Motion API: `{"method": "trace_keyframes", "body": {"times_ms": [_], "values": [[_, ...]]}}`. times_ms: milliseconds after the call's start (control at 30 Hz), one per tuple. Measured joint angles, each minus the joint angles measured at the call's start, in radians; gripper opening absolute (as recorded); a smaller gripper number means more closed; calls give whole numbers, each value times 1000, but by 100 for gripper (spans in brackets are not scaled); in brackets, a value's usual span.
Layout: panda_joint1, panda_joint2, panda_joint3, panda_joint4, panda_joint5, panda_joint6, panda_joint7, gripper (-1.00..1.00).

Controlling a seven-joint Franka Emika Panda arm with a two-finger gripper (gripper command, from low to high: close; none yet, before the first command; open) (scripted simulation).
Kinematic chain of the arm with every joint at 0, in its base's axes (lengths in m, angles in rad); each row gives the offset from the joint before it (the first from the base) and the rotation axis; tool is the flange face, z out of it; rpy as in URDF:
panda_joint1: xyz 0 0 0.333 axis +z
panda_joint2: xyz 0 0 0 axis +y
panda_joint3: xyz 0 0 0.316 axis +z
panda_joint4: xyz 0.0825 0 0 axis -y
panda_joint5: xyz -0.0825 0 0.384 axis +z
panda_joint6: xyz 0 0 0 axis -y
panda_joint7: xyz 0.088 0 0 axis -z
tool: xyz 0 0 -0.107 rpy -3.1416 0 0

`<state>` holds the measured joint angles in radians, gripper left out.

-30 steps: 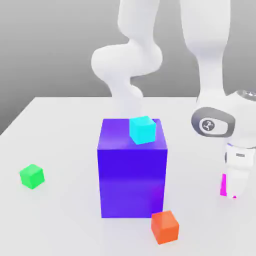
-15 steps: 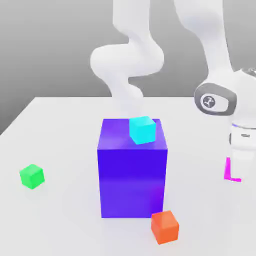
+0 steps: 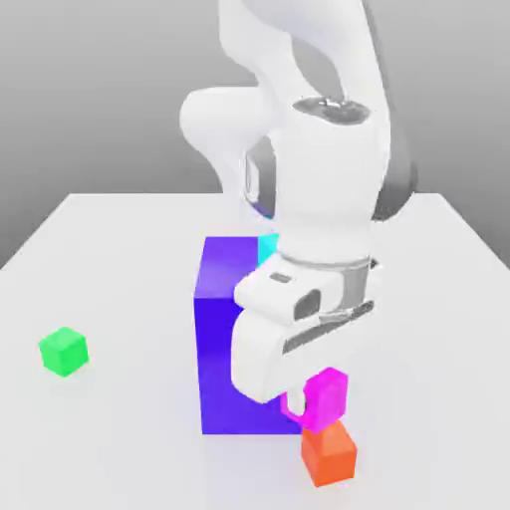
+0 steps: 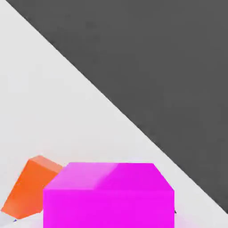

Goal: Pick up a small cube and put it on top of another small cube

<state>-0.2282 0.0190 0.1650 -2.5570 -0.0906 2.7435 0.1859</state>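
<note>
the end effector (image 3: 311, 403), clamped on the magenta cube (image 3: 327, 396), has swung across to hover just above the orange cube (image 3: 329, 453), ready for stacking.

Smooth matt magenta cube (image 3: 327, 396), orange cube (image 3: 329, 453); glossy white table (image 3: 120, 428)

The magenta cube (image 3: 327, 396) is held by the closed gripper (image 3: 311, 402) just above the orange-red cube (image 3: 329, 453) (contact cannot be told). A cyan cube (image 3: 267, 247) is seen atop the big blue-purple block (image 3: 221, 339); a green cube (image 3: 64, 351) lies well apart on the table (image 3: 110, 438).
</note>
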Motion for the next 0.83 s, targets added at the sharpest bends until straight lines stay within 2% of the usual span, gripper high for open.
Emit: {"method": "trace_keyframes", "body": {"times_ms": [133, 400, 533, 700, 733, 833], "values": [[-171, -45, -89, -22, 46, -18, -88, -100], [-453, -121, -275, -135, 94, -57, -197, -100], [-522, -109, -329, -216, 63, -49, -169, -100], [-535, 55, -314, -219, 133, 105, -218, -100], [-540, 85, -306, -218, 149, 132, -229, 100], [-540, 85, -306, -218, 149, 132, -229, 100]]}}
